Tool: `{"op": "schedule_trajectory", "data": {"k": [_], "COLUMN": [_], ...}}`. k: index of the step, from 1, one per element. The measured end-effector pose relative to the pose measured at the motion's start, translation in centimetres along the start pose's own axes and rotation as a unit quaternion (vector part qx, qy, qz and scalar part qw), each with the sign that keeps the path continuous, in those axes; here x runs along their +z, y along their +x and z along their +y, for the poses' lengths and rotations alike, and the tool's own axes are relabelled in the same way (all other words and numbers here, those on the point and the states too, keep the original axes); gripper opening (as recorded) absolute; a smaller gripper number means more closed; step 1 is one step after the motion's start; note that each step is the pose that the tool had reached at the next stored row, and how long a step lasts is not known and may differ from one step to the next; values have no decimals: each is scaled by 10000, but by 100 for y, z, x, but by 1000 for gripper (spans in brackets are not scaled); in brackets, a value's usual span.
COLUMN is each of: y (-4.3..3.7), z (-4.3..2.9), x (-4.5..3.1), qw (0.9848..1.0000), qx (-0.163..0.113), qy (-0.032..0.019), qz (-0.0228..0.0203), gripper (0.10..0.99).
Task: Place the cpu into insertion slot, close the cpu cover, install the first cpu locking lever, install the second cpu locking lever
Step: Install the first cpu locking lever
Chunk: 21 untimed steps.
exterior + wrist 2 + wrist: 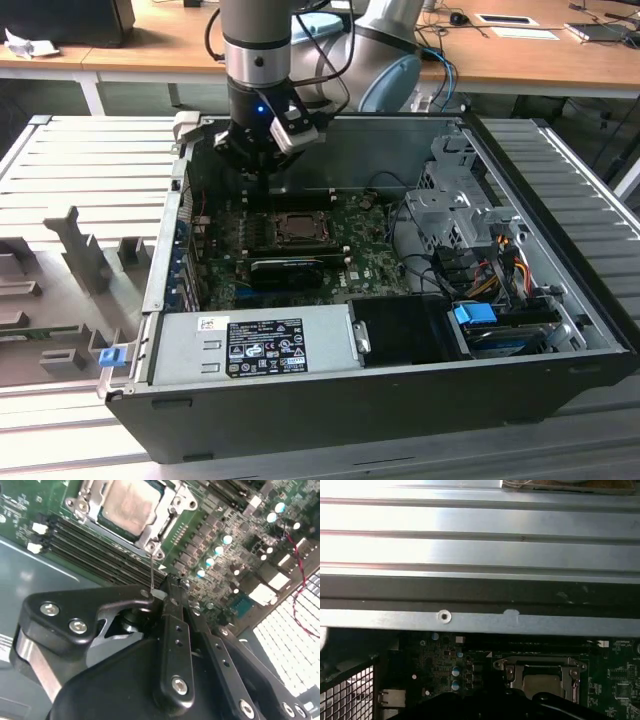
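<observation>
Black end effector (167, 596), its fingers pressed together on a thin locking lever (151, 572), hovers just beside the socket where the cpu (131, 506) sits under its closed cpu cover (167, 517), so lever-latching seems in hand, demanding careful hooking.

Even overhead light across the exterior view, the open black computer case (400, 400) shadowed inside. Glare washes the ribbed silver metal panel (480, 525) in the first wrist view; the second wrist view's black gripper body (150, 680) looms soft, out of focus.
</observation>
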State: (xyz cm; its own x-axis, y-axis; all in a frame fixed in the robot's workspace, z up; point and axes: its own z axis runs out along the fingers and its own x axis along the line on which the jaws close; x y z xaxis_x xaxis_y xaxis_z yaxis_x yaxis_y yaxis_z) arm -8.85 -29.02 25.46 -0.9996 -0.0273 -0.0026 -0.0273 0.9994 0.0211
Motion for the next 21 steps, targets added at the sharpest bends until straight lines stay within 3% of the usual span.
{"op": "schedule_trajectory", "data": {"k": [9, 10, 13, 14, 21], "y": [-348, -355, -358, -358, -363], "z": [-10, -12, -15, -19, -23], "x": [37, 39, 46, 49, 126], "qw": [10000, 10000, 9998, 9997, 9996], "qx": [0, -1, -2, -2, 142], "qy": [-1, -18, -208, -247, -259], "qz": [0, 0, -6, -9, -36], "gripper": [106, 106, 106, 106, 106]}}
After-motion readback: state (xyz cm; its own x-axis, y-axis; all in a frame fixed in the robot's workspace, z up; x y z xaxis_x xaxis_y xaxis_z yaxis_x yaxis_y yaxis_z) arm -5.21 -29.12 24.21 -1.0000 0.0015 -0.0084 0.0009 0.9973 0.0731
